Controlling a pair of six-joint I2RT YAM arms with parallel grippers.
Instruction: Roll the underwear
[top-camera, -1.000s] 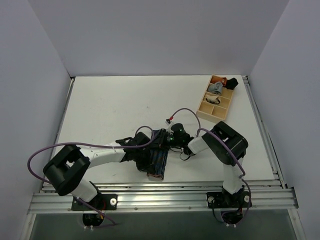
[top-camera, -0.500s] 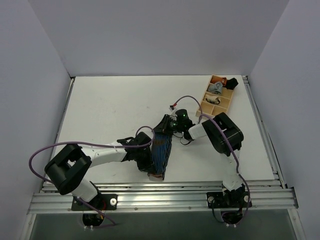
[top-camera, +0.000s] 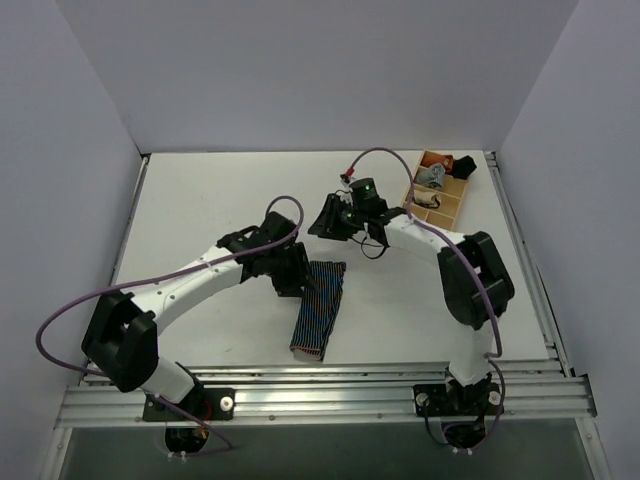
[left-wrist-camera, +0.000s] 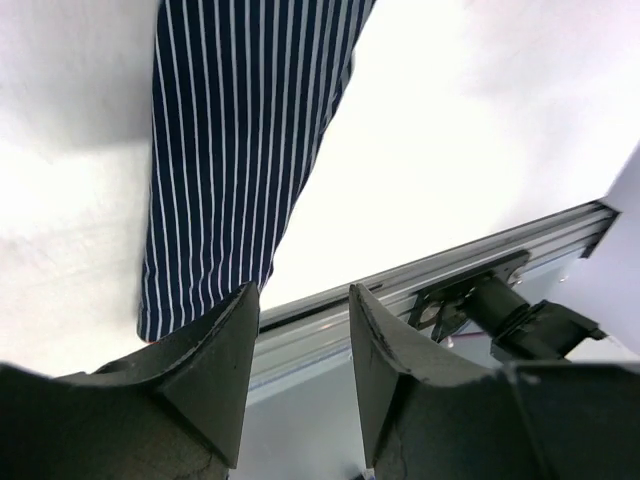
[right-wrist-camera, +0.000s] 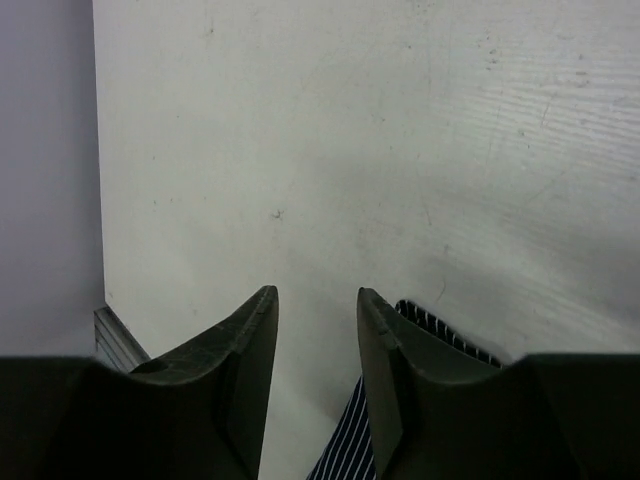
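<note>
The underwear (top-camera: 318, 308) lies as a flat strip on the desk (top-camera: 200, 220), with the left gripper (left-wrist-camera: 303, 292) beside its far end and the right gripper (right-wrist-camera: 316, 292) beyond it, both jaws slightly spread and empty.

white tabletop (top-camera: 220, 210). far right corner: compartmented wooden tray (top-camera: 441, 219), far cells holding small grey (top-camera: 432, 176), orange (top-camera: 447, 160) and black (top-camera: 465, 166) rolls. metal rail (top-camera: 330, 395) along the near edge.

Walls (top-camera: 320, 70): I see plain pale lilac panels on three sides.
Bench (top-camera: 220, 220): white, faintly scuffed, evenly lit on my feed.
Rail (top-camera: 330, 395): aluminium extrusion along the near edge.
</note>
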